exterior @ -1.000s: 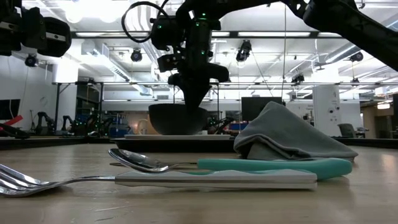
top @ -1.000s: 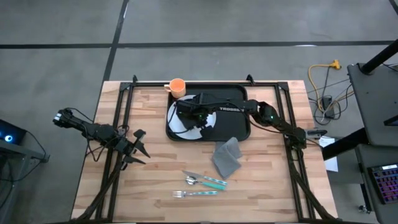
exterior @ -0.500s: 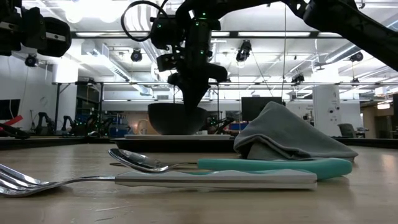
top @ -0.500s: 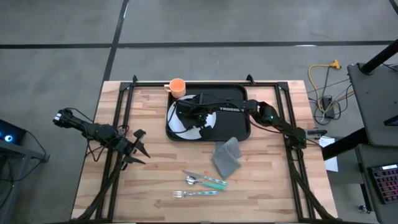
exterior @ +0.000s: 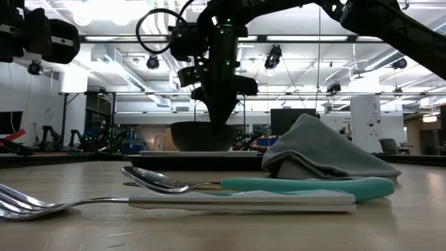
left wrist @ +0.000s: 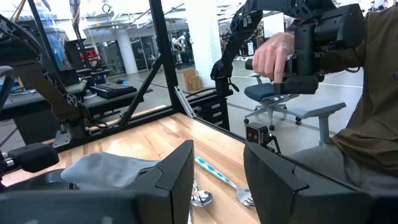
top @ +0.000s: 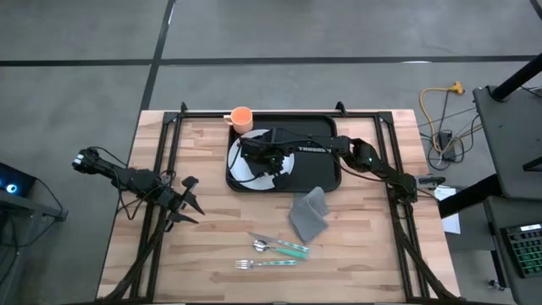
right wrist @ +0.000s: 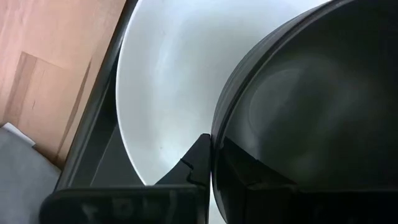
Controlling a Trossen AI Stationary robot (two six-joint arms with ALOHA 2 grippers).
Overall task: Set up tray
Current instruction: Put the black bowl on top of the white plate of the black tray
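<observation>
The black tray (top: pixel 322 169) lies at the table's far middle. On its left part sits the round white plate (top: pixel 240 161). My right gripper (top: pixel 269 155) is over the plate, shut on a black bowl (top: pixel 277 165), which the low view shows as a dark bowl (exterior: pixel 202 137) under the gripper (exterior: pixel 221 111). An orange cup (top: pixel 241 117) stands on the tray's far left corner. My left gripper (top: pixel 188 203) waits open near the table's left edge, touching nothing. My right gripper holds the black bowl by its rim (right wrist: pixel 217 134), one finger (right wrist: pixel 198 163) outside the wall and the other inside. It comes from above, pointing down. The bowl hangs upright, its base low over the white plate (right wrist: pixel 161 74); whether it rests there I cannot tell.
A crumpled grey napkin (top: pixel 308 213) lies on the wood just near of the tray. A spoon (top: pixel 279 246) and a fork (top: pixel 265 263) with teal handles lie toward the near edge. Bare wood spreads between them and my left gripper. A person (left wrist: pixel 348 93) is beside the table.
My right gripper has moved down with the black bowl toward the white plate; the bowl's rim stands lower in the low view than a second ago. The gripper stays shut on it.
</observation>
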